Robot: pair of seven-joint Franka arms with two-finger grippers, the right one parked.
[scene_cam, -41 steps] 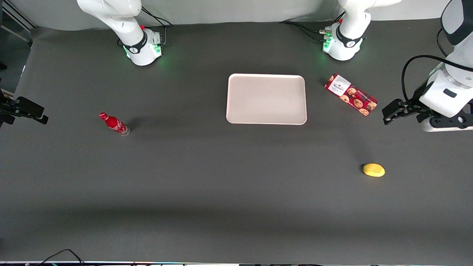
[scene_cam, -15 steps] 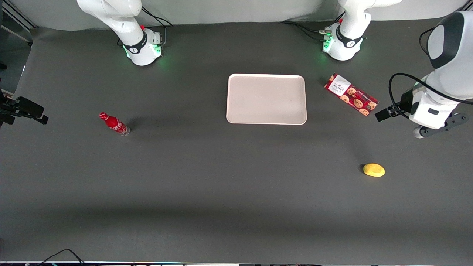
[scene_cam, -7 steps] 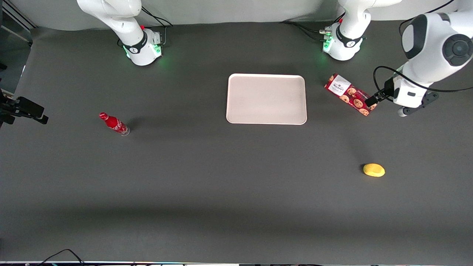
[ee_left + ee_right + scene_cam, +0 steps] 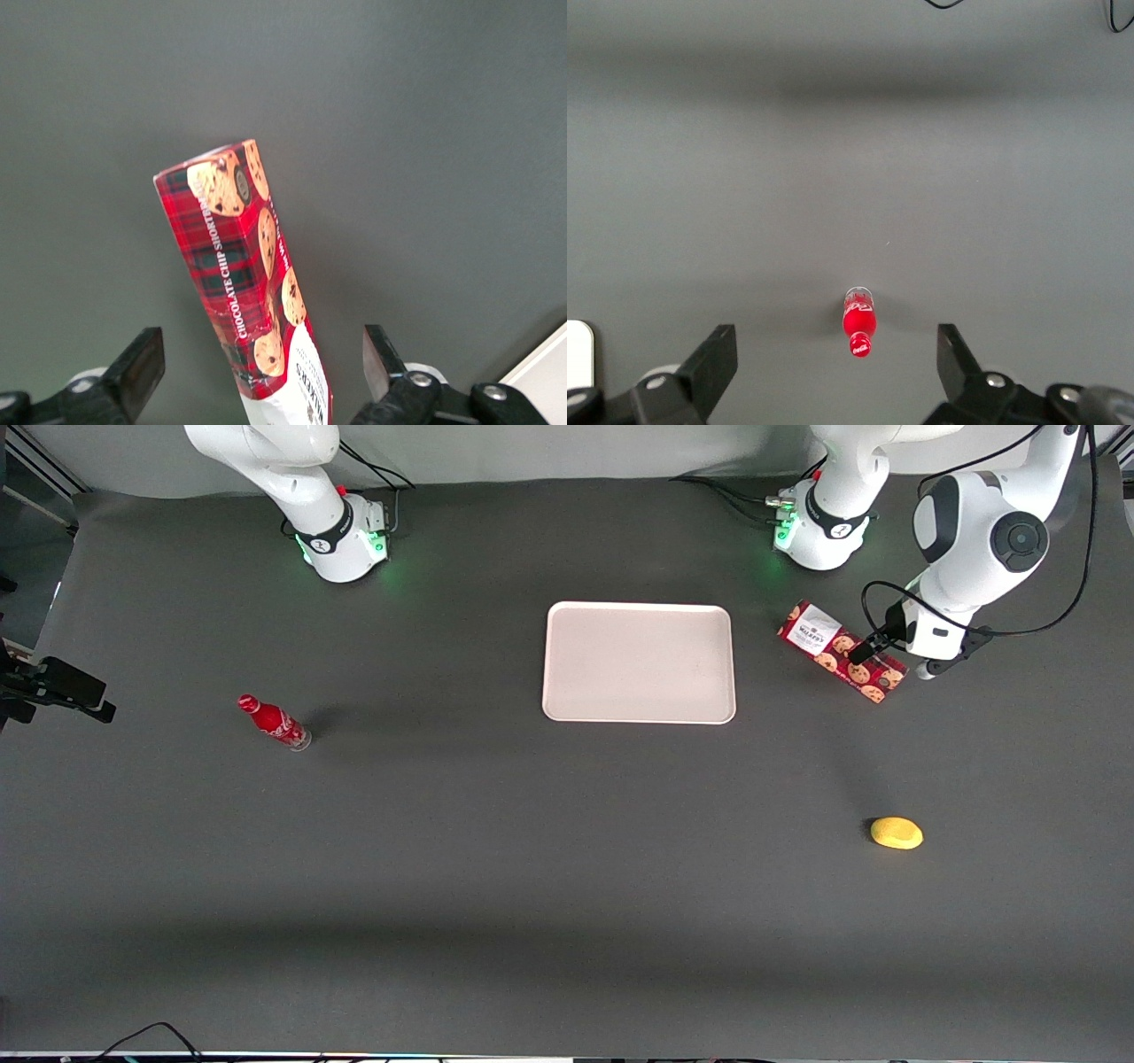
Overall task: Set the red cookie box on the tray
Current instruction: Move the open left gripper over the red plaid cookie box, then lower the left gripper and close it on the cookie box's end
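Observation:
The red cookie box (image 4: 828, 645) lies flat and slantwise on the dark table, beside the tray (image 4: 638, 662) toward the working arm's end. It is a long dark-red carton (image 4: 239, 266) printed with cookies, with a white label at one end. My left gripper (image 4: 864, 652) hangs open over the box's middle part. In the left wrist view its two black fingers (image 4: 140, 365) stand wide apart on either side of the carton, not touching it. The tray is bare, and a corner of it (image 4: 547, 370) shows in the wrist view.
A small red cola bottle (image 4: 275, 723) stands toward the parked arm's end of the table. A yellow lemon-like object (image 4: 897, 833) lies nearer to the front camera than the box. Two arm bases (image 4: 819, 522) stand at the table's back edge.
The left arm has swung in from the table's end and away from the front camera. Its open gripper went from beside the box's end to over the box.

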